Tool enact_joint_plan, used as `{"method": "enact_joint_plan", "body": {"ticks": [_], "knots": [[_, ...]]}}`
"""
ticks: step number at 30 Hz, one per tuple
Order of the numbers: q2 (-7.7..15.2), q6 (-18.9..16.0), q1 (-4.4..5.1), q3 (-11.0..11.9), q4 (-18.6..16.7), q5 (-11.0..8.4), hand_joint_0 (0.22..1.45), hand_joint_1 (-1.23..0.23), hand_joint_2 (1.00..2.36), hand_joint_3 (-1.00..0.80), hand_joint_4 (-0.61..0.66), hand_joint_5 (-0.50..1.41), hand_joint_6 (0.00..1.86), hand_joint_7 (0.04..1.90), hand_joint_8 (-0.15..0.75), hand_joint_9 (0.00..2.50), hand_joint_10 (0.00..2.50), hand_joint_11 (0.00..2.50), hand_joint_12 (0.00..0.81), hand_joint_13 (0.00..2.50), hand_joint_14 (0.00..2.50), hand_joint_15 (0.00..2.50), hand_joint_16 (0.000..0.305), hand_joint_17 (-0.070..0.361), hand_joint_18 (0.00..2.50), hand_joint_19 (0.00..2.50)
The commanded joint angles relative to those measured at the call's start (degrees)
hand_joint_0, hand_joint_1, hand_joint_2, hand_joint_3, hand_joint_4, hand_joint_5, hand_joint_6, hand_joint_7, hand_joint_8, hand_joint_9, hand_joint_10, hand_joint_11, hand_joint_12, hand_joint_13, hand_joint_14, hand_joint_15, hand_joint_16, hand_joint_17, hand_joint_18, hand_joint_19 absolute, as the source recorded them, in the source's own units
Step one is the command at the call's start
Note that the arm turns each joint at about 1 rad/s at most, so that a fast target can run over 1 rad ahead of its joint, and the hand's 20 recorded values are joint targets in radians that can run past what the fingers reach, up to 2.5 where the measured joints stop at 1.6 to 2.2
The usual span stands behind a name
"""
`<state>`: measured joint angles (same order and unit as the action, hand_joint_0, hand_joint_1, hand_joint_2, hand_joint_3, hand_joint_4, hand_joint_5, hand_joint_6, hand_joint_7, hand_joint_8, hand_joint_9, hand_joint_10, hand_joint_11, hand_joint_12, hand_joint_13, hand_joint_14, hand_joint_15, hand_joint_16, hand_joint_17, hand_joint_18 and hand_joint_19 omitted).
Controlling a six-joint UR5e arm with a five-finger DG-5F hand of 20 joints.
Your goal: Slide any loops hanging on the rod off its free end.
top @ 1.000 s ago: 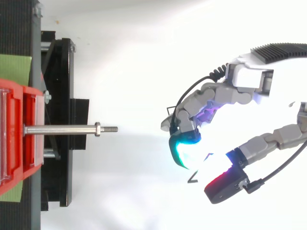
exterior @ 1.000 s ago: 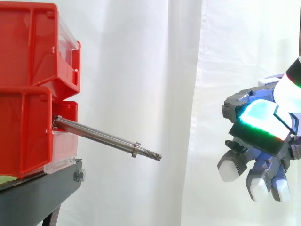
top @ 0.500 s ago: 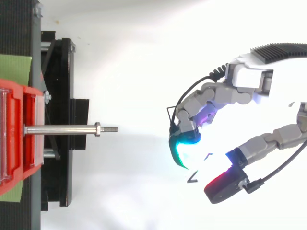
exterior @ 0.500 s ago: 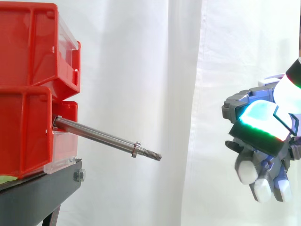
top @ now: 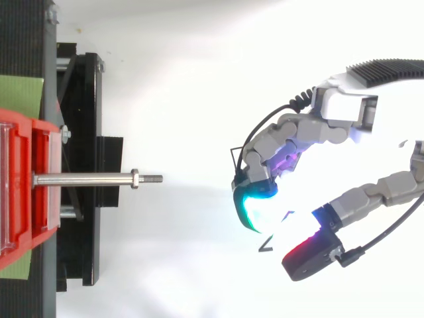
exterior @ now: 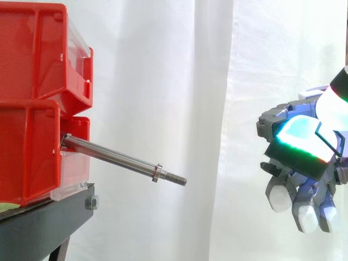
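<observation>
Rod (exterior: 117, 159): steel, fixed in the lower red bin (exterior: 27, 157) on the black stand (exterior: 49, 223), sloping slightly down to its threaded free end. Hand (exterior: 302, 144): well apart from the rod's tip, off toward the right, fingers (top: 275, 142) curled, grasping nothing, before the white curtain (exterior: 179, 65).

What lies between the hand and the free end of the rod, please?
Nothing: from the free end of the rod to the hand the stretch is bare, in the side view and the top view alike.
</observation>
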<state>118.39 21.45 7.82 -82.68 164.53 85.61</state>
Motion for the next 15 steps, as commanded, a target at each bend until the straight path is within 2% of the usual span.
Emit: {"method": "enact_joint_plan", "body": {"ticks": [1, 15], "knots": [[0.00, 0.00, 0.00, -0.03, 0.00, -0.01, 0.60, -0.71, 1.02, -0.18, 0.00, -0.17, 0.89, 1.15, 0.327, 0.73, 0.01, 0.16, 0.336, 0.92, 0.01, 0.17, 0.052, 0.117, 1.01, 0.38], [0.00, 0.00, 0.00, -0.03, 0.00, -0.01, 0.60, -0.72, 1.02, -0.18, 0.00, -0.17, 0.89, 1.14, 0.325, 0.75, 0.01, 0.18, 0.336, 0.93, 0.01, 0.18, 0.051, 0.116, 1.00, 0.37]]}}
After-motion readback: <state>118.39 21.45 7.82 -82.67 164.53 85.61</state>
